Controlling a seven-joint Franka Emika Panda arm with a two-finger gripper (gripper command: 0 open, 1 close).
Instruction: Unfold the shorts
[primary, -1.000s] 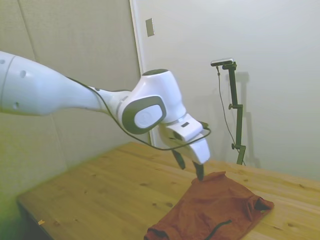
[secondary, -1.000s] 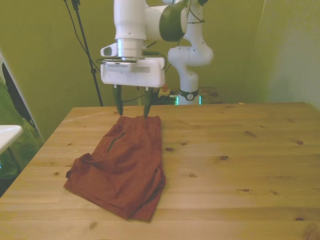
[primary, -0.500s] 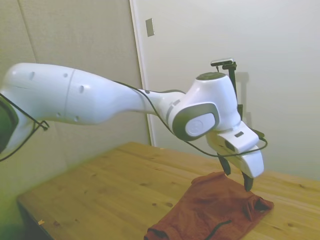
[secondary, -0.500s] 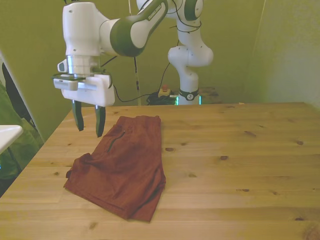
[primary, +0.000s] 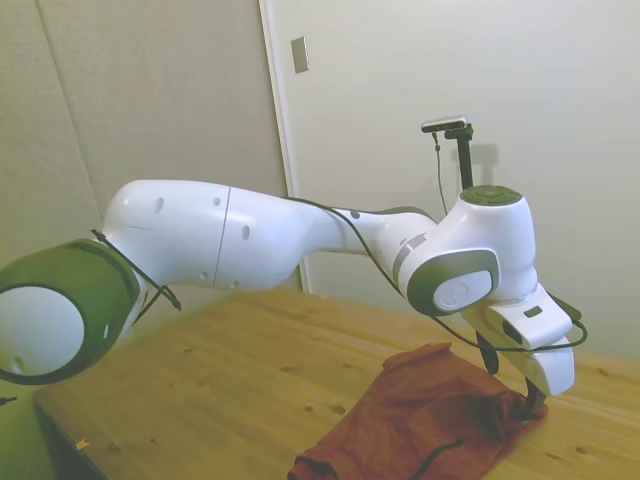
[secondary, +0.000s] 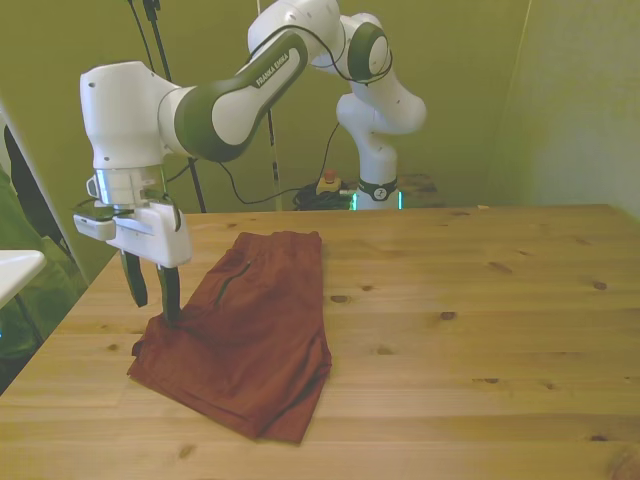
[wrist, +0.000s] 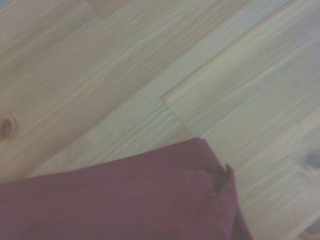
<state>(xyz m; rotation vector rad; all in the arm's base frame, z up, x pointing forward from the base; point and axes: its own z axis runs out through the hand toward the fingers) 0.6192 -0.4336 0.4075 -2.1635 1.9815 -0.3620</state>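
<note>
Only the wrist view shows the shorts' (wrist: 125, 200) bunched corner.

Bare table (secondary: 480, 300) beside shorts (secondary: 250, 330)

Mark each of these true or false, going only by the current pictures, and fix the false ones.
1. The shorts lie folded on the wooden table. True.
2. The hand holds the shorts lifted clear of the table. False: the shorts rest on the table, and the hand is open.
3. The hand is down at the shorts' corner on the front view's left. True.
4. A second garment lies on the table beside the shorts. False: only the shorts lie there.
</note>
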